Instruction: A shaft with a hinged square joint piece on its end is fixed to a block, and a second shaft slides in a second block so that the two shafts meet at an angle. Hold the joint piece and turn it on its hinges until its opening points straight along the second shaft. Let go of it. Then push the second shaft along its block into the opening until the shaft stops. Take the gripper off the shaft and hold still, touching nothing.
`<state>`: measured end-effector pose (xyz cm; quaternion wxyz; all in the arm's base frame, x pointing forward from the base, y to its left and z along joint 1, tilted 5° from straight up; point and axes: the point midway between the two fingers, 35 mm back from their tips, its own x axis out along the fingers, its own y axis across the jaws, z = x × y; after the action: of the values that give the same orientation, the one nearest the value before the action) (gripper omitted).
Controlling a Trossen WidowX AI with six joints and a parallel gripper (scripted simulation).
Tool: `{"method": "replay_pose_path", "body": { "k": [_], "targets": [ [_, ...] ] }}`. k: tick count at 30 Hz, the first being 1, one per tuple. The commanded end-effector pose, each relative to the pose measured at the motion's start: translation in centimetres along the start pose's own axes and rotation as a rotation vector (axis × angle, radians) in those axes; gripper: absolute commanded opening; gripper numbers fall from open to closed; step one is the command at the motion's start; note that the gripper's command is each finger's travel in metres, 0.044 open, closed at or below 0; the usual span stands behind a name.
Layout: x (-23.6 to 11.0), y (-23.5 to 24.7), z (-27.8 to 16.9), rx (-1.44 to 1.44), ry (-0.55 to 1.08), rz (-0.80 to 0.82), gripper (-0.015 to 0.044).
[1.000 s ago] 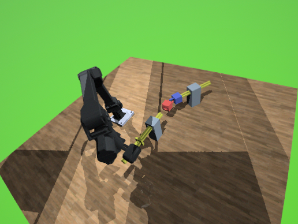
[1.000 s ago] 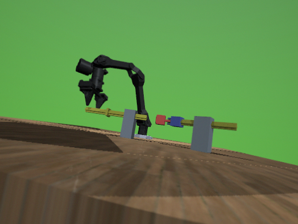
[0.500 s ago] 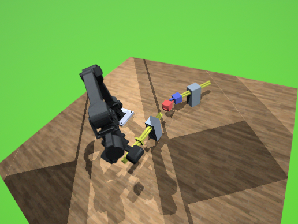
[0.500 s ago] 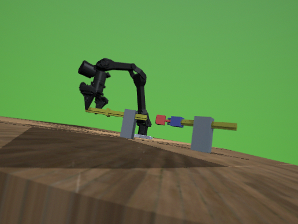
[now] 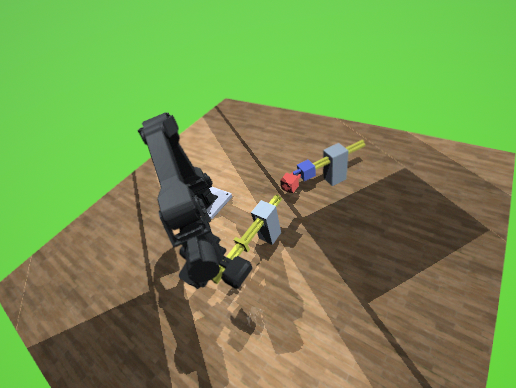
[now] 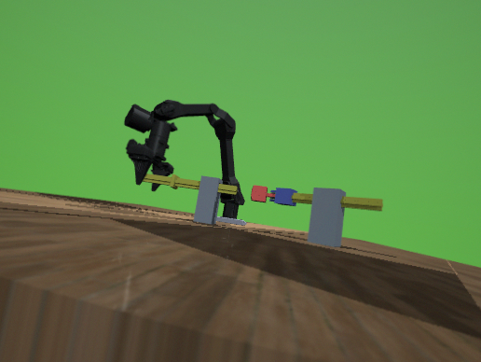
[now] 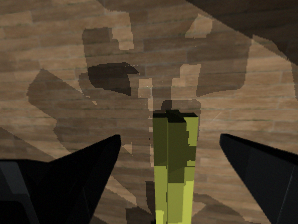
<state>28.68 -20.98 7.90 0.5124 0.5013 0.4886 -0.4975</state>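
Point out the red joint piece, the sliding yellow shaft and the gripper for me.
red joint piece (image 5: 289,182), top view, on its upper face.
sliding yellow shaft (image 6: 186,183), exterior view, on the bare stretch between its collar and its block.
gripper (image 7: 170,165), wrist view, midway between the open fingertips, which straddle the shaft's end.

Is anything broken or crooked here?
Nothing looks broken. Both grey blocks stand upright. The one gap: the sliding yellow shaft has not entered the red joint piece; its tip stops short. The open pincer straddles the shaft's far end without gripping it.
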Motion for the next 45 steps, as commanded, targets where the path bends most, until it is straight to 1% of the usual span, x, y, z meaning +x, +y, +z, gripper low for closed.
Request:
{"method": "replay_pose_path", "body": {
  "k": [1,11,23,24,26,45],
  "targets": [
    [0.20,-0.03,0.07,0.005,-0.005,-0.003,0.0361],
    [0.20,-0.03,0.07,0.005,-0.005,-0.003,0.0102],
    [0.20,-0.03,0.07,0.005,-0.005,-0.003,0.0102],
    [0.20,-0.03,0.07,0.005,-0.005,-0.003,0.0076],
    [0.20,-0.03,0.07,0.005,-0.005,-0.003,0.0067],
    [0.40,-0.05,-0.01,0.005,-0.005,-0.052,0.0067]
  ]
}}
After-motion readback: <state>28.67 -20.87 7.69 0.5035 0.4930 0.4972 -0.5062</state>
